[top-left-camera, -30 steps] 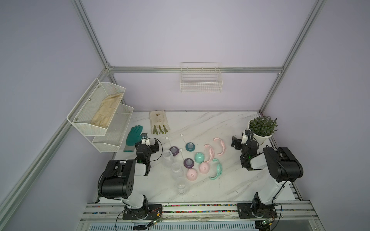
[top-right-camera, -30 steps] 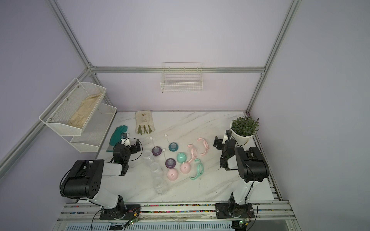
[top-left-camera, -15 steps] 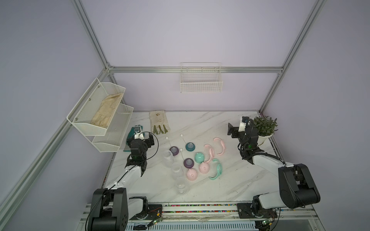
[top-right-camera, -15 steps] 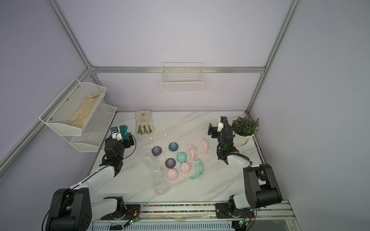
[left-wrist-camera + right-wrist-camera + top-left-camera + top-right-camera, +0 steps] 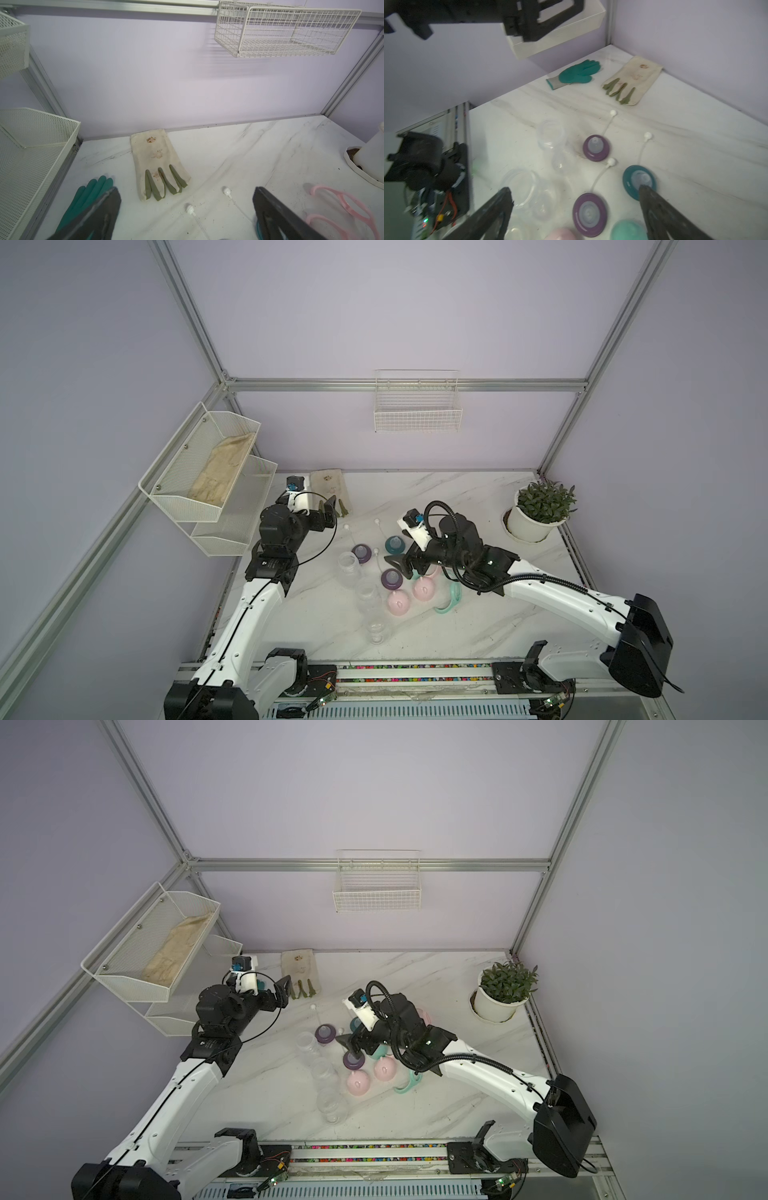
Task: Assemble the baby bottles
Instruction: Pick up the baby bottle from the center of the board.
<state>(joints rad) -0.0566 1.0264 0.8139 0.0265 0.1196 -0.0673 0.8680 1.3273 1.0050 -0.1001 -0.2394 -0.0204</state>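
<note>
The baby bottles lie in parts mid-table. Three clear bottles [image 5: 348, 563] [image 5: 328, 1106] stand in a row without tops. Beside them lie two purple nipple collars [image 5: 392, 578] [image 5: 589, 215], a teal collar [image 5: 395, 544] [image 5: 639, 180], two pink dome caps [image 5: 399, 602], a mint cap [image 5: 627, 230], a mint handle ring [image 5: 449, 597] and pink handle rings [image 5: 345, 203]. My right gripper [image 5: 400, 565] [image 5: 575, 189] hangs open above the nearer purple collar, holding nothing. At the back left my left gripper [image 5: 328, 510] [image 5: 186, 191] hovers open and empty near the gloves.
A beige glove [image 5: 158, 164] and a teal glove [image 5: 579, 73] lie at the back left. Thin straws with white ends [image 5: 190, 208] rest near the collars. White mesh shelves [image 5: 208, 472] hang on the left, a wire basket [image 5: 417, 406] on the back wall, a potted plant [image 5: 540, 510] at the back right.
Both arms have unfolded and reached out. The right gripper swung from beside the plant to above the bottle parts. The left gripper rose and shifted back, near the gloves.
</note>
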